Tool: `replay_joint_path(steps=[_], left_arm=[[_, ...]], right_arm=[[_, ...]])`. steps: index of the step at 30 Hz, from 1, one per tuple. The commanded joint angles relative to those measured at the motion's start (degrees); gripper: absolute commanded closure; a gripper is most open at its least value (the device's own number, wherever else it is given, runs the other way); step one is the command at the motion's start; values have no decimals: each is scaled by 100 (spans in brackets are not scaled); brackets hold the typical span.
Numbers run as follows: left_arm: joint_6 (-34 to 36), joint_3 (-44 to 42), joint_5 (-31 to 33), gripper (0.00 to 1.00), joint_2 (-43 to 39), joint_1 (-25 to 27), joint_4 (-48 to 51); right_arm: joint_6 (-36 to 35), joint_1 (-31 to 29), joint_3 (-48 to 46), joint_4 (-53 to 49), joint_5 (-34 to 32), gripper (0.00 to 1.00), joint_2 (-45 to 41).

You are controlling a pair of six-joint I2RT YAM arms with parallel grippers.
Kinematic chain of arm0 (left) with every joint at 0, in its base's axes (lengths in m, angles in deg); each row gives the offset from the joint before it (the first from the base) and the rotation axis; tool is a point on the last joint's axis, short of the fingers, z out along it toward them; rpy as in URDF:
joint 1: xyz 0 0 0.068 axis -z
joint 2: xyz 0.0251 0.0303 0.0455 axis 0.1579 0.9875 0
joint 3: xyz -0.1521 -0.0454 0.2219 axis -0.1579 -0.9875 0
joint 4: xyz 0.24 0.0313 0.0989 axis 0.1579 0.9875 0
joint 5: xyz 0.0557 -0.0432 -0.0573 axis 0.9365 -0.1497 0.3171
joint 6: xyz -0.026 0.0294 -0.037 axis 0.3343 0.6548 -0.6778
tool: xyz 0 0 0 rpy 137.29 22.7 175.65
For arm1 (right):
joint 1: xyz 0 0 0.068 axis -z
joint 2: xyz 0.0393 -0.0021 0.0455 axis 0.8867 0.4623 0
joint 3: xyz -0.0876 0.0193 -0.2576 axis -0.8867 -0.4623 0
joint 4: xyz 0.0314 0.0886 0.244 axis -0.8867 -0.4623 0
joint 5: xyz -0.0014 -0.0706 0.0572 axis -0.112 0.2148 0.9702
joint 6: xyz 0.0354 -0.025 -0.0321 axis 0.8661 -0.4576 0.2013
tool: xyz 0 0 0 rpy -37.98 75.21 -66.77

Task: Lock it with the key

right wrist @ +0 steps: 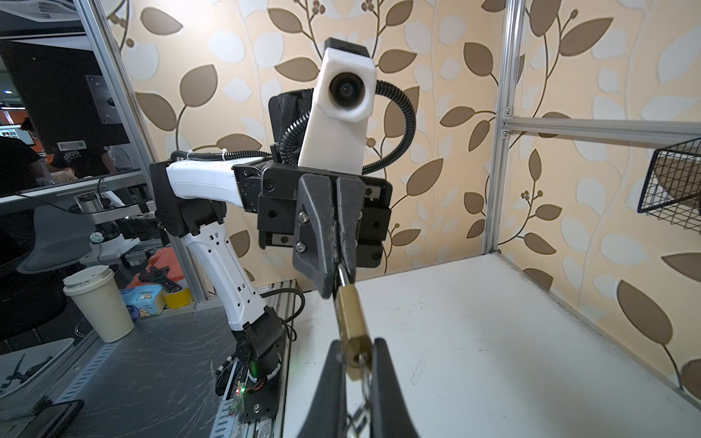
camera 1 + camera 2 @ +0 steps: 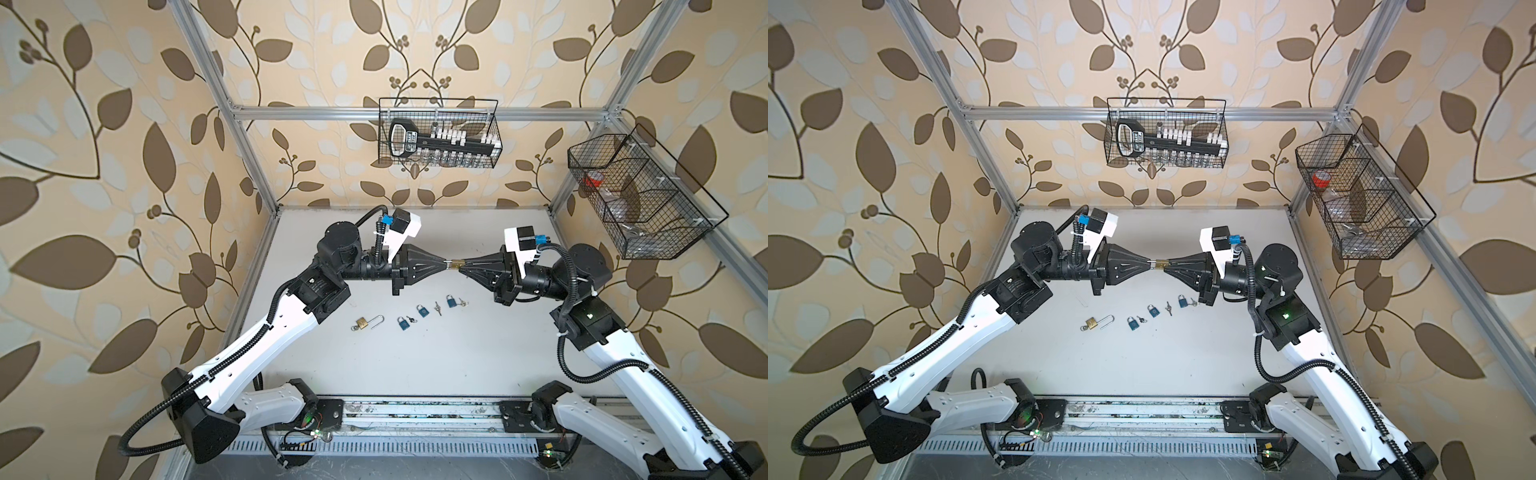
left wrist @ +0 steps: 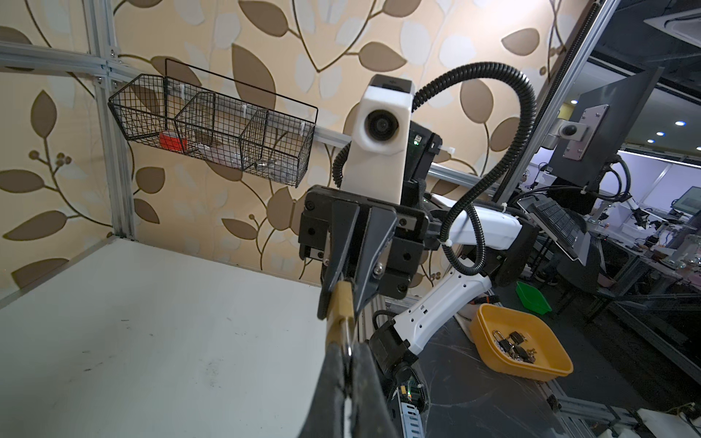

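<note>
Centre of both top views: the left gripper (image 2: 446, 262) is pinched tight on the shackle (image 1: 343, 275) of a brass padlock (image 2: 456, 264). The right gripper (image 2: 461, 267) is clamped on the key in its body.

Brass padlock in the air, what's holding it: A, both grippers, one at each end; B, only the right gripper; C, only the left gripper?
A: the brass padlock spans the gap, the left gripper shut on its shackle and the right gripper shut on the key at its body end.
</note>
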Motion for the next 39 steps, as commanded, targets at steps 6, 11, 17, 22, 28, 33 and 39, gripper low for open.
replay_joint_path(steps=[6, 11, 17, 22, 28, 33, 39], left_arm=[[44, 158, -557, 100, 731, 802, 6], [-44, 224, -648, 100, 1048, 1026, -162], [-271, -200, -321, 100, 484, 488, -481], [-184, -241, -268, 100, 93, 91, -266], [-471, -314, -261, 100, 47, 82, -667], [-485, -342, -199, 100, -24, 81, -728], [-575, -439, -22, 100, -156, 68, -928]], right_arm=[[-32, -232, 172, 172, 103, 100, 221], [-96, -285, 160, 153, 38, 100, 212], [-329, -225, -41, 15, -420, 100, -239], [-255, -216, -232, 293, -473, 100, -448], [-28, -219, -198, 604, -32, 61, -249], [-23, -222, -237, 583, -26, 48, -226], [-179, -220, -269, 290, -84, 42, -252]])
